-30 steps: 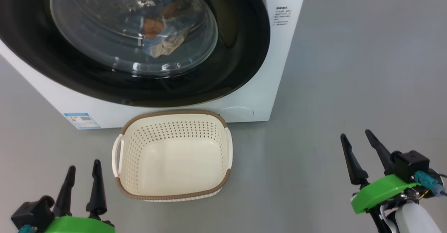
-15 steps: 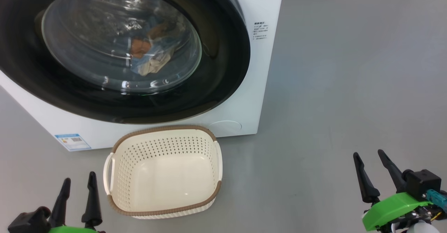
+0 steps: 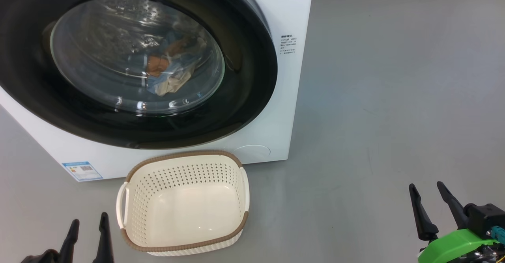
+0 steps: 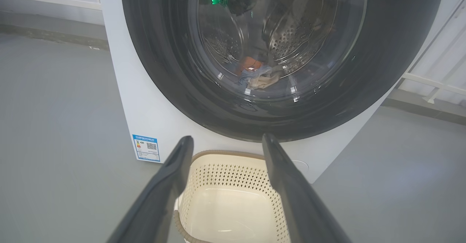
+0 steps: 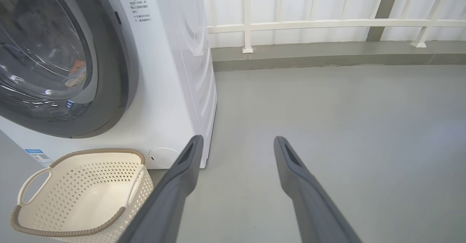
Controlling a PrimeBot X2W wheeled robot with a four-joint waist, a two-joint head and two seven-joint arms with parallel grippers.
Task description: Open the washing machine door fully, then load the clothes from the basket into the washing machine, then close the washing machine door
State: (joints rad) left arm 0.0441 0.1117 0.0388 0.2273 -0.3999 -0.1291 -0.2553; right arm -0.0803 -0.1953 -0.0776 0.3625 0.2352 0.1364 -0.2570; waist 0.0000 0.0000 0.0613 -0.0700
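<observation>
Washing machine door (image 3: 118,58) fills the upper left of the head view, black rim flush w/ the white front of the washing machine (image 3: 284,97). It looks shut; whether it's latched we can't tell. Thru the glass we see the clothes (image 3: 171,68), a blue/orange/cream bundle low in the drum, just right of the glass ctr. So we judge loading done, w/ the door keeping it in.

The basket (image 3: 185,172) sits on the floor (image 3: 375,117) at btm ctr, just in front of the machine under the door, nothing in it. That spot keeps the reach from basket to drum short.

Left fingers (image 3: 104,239) are at the btm left corner, spread, nothing between them, just beside the basket, not touching. Right fingers (image 3: 422,215) are at btm right, likewise spread & bare, well apart from basket & machine. Both point forward, clear of the door, which we think fits a task w/ nothing left to hold.
</observation>
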